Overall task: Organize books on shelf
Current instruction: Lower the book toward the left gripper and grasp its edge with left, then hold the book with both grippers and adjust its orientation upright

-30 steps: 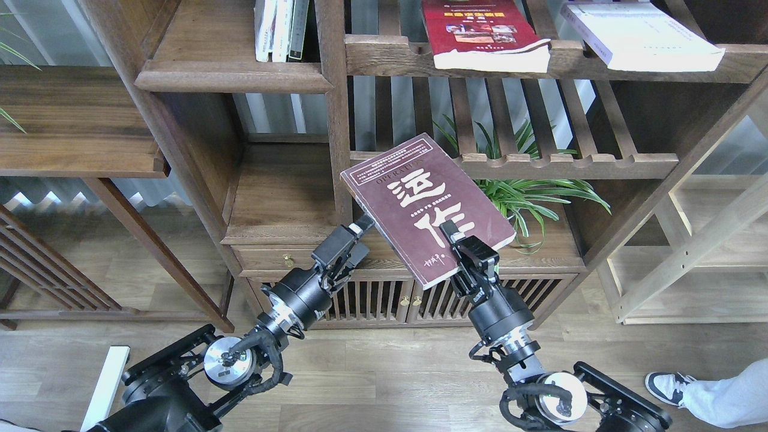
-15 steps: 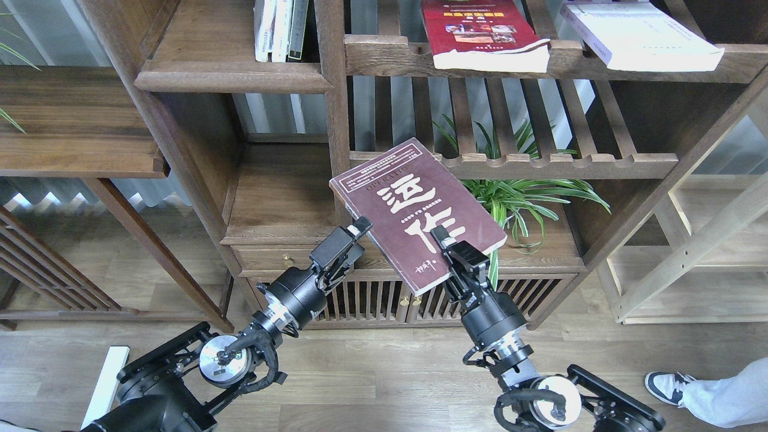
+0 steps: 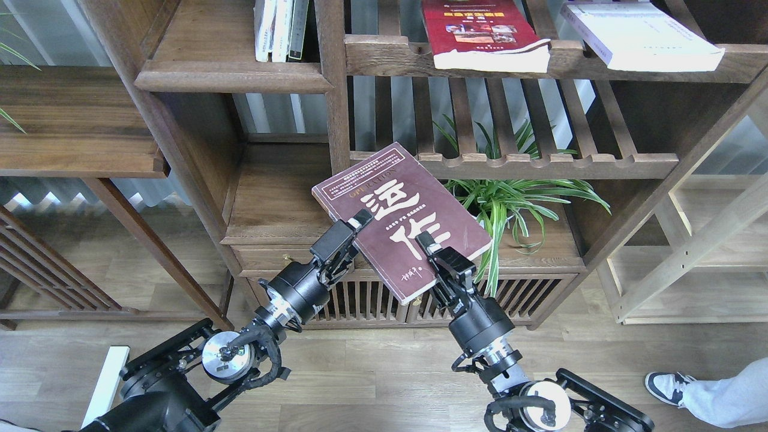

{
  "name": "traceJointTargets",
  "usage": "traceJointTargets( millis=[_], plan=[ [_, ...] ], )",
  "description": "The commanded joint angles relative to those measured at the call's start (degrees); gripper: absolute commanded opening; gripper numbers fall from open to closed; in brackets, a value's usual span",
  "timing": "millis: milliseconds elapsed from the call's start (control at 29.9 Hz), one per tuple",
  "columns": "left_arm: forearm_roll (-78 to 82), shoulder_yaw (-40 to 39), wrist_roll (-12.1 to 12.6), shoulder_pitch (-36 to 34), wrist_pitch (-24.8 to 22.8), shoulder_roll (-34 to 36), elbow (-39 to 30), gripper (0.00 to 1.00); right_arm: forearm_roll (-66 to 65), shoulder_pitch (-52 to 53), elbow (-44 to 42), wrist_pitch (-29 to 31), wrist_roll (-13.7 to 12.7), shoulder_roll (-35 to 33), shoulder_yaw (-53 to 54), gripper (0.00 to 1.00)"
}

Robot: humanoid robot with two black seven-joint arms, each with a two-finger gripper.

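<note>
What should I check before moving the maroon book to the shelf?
1. Right gripper shut on the maroon book at its near edge: ok.
2. Left gripper at the book's left edge; whether its fingers clamp it: cannot tell.
3. Book level: not ok, it is tilted and turned askew.
4. Shelf at upper left has bare board to the left of its standing books: ok.
5. Post stands between book and shelf: not ok, route around it.
6. Red book and white book lie on the slatted rack, already shelved: ok.
</note>
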Motion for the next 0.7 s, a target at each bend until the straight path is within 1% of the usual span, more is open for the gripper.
traceJointTargets(
  millis=[0,100,334,501,602,669],
  plan=[
    [0.0,-0.6,0.2,0.0,0.0,0.0,0.3,0.99,-0.4,0.0,0.0,0.0,0.0,0.2,-0.6,0.04],
    [0.0,-0.7,0.0,0.0,0.0,0.0,0.3,0.98,-0.6,0.0,0.0,0.0,0.0,0.6,-0.6,0.04],
    [0.1,-0.3,0.4,0.1,0.0,-0.1,0.2,0.97,-0.6,0.1,0.0,0.0,0.0,0.9,-1.2,0.04],
    [0.4,-0.1,0.5,0.1,0.0,0.1,0.1,0.87,-0.6,0.1,0.0,0.0,0.0,0.9,-1.2,0.04],
    [0.4,-0.2,0.4,0.1,0.0,0.1,0.2,0.79,-0.6,0.2,0.0,0.0,0.0,0.9,-1.2,0.04],
    [0.4,-0.3,0.4,0.1,0.0,0.1,0.3,0.79,-0.6,0.2,0.0,0.0,0.0,0.9,-1.2,0.04]
  ],
)
